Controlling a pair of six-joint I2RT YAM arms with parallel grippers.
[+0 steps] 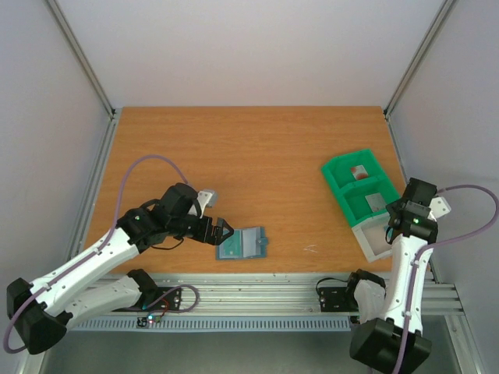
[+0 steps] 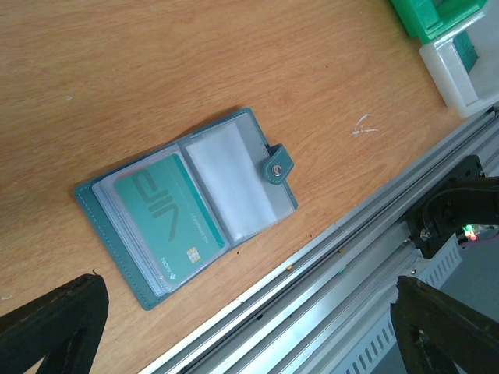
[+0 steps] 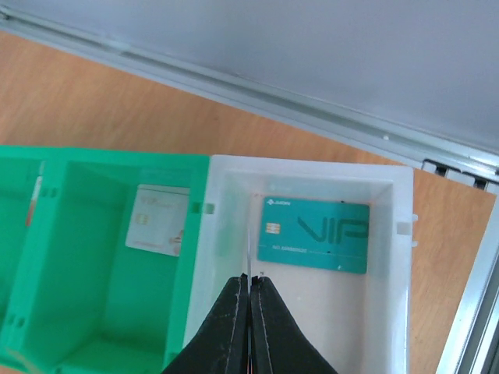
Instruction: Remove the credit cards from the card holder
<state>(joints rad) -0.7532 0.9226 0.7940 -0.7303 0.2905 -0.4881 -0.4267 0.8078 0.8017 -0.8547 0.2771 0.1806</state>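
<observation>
1. Left fingers (image 2: 54,327) nearest the lens, spread wide, nothing held, hanging well above the card holder (image 2: 187,206).
2. Card holder open and flat on the bench (image 1: 257,156) near the front rail, snap tab (image 2: 277,165) flopped outward.
3. One teal card (image 2: 168,222) still tucked in a clear sleeve on one panel. More sleeves stacked under it, contents unreadable. Top sleeve on the other panel looks empty.
4. Right fingers (image 3: 234,335) pressed together over the white tray (image 3: 398,257). Thin pale sliver at the tips, cannot tell if card edge or glare.
5. Already out: second teal card (image 3: 313,234) flat in the white tray, pale card (image 3: 160,220) in the green bin (image 3: 93,153) beside it, red card (image 1: 359,170) in the far compartment.
6. Step, as judged: partway through emptying, holder not done yet.
7. Next move probably calls for pinching the exposed edge of the sleeved teal card and sliding it out along the sleeve. Holder light and loose, likely to drag along unless pinned.
8. Left arm stretched out from the near-left base, wrist angled down toward the holder. Right arm folded upright, wrist pointing down into the tray, well apart from the holder.
</observation>
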